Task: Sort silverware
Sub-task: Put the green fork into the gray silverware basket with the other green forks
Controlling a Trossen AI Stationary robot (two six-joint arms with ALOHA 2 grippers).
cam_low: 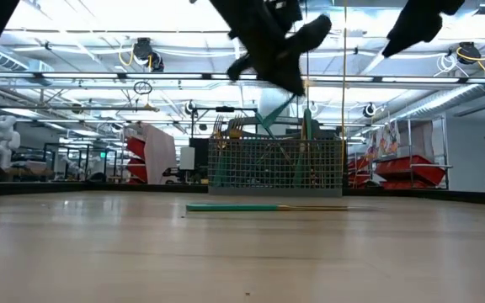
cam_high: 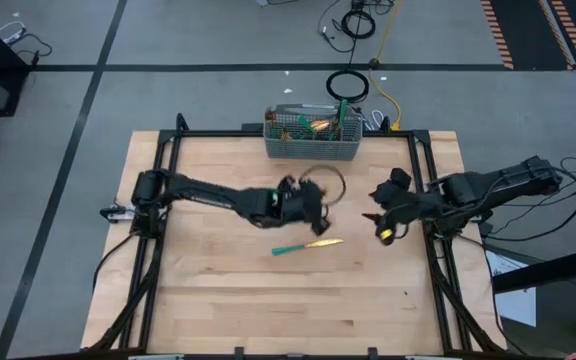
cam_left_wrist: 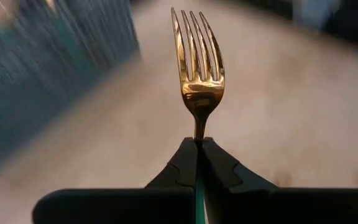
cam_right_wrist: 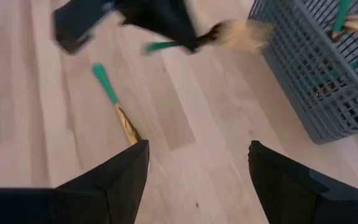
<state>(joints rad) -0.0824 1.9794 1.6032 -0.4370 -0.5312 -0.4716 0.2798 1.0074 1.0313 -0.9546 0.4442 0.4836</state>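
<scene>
Left wrist view puts the fork (cam_left_wrist: 198, 62) nearest: gold tines pointing away, its neck pinched between the two dark fingers (cam_left_wrist: 182, 165) of the left gripper (cam_high: 313, 205), which is clamped on it above the middle of the table (cam_high: 218, 300). The blur suggests the arm is moving, so the carry is best kept smooth, with the fork in line with the fingers. Just in front of that gripper one piece (cam_high: 308, 245) lies flat on the wood, teal handle to the left and gold end to the right; I judge it should be left undisturbed while the fork travels. The right gripper (cam_high: 383, 228) hovers near the right edge, fingers spread and empty. At the far edge stands the caddy (cam_high: 313, 147), with silverware (cam_high: 318, 125) upright in it. The fork should go in handle-down, clear of the mesh rim.
</scene>
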